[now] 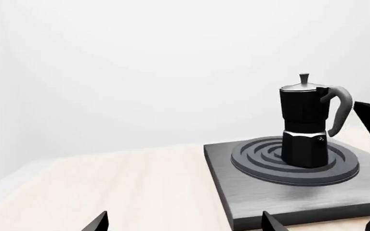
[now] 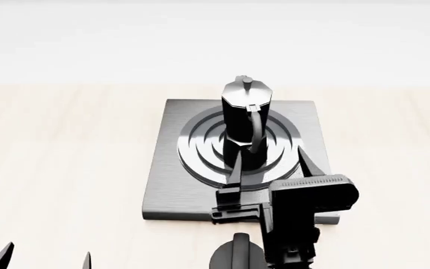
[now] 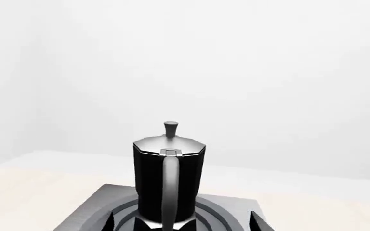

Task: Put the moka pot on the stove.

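On the left wrist view, the moka pot (image 1: 308,126) stands upright on the stove (image 1: 249,192) rings; the left gripper (image 1: 185,222) is spread, empty, only its tips visible.

Head view: the right gripper (image 2: 269,168) is open just short of the handle, gripping nothing.

Right wrist view: pot base is cropped off.

Black moka pot (image 2: 246,120) stands upright, centred on the grey stove (image 2: 168,185).
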Robot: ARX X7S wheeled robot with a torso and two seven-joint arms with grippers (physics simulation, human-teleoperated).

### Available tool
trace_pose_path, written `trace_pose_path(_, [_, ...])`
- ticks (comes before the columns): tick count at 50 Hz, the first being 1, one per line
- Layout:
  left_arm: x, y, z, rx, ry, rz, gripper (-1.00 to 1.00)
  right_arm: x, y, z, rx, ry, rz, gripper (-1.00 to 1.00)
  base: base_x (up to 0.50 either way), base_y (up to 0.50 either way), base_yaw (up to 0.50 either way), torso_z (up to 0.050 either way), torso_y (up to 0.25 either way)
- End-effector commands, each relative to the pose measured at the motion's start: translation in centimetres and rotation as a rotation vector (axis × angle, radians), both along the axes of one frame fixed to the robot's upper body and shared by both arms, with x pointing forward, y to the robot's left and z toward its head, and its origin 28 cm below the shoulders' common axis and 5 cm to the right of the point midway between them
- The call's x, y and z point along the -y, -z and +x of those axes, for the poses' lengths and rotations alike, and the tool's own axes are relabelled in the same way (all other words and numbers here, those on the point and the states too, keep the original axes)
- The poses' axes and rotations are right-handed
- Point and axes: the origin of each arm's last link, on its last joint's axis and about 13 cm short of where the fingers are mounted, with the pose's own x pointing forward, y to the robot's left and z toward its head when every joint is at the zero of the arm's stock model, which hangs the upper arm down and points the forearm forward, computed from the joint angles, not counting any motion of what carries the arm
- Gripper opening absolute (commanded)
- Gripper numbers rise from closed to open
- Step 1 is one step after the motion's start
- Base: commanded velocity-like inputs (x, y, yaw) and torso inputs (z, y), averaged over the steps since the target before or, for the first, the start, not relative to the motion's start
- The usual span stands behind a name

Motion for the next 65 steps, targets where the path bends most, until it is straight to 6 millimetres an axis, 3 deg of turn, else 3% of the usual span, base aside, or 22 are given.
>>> trace_pose_path(1, [-0.1, 0.3, 0.1, -0.001, 0.001, -0.014, 1.00, -0.4, -0.9, -2.3, 0.069, -0.030, -0.014, 1.00, 0.00, 0.00, 0.00, 0.000, 0.000])
trace_pose_path(26, [0.1, -0.1, -0.1, 0.004, 0.016, -0.015, 1.00, -0.5, -1.9, -6.1, 0.198, -0.037, -0.062, 1.00, 0.00, 0.00, 0.00, 0.000, 0.000])
trace_pose_path(65, [0.3, 0.0, -0.1, 0.000, 0.020, -0.014, 1.00, -0.9, -2.2, -9.2, 0.328, -0.055, -0.131, 1.00, 0.00, 0.00, 0.00, 0.000, 0.000])
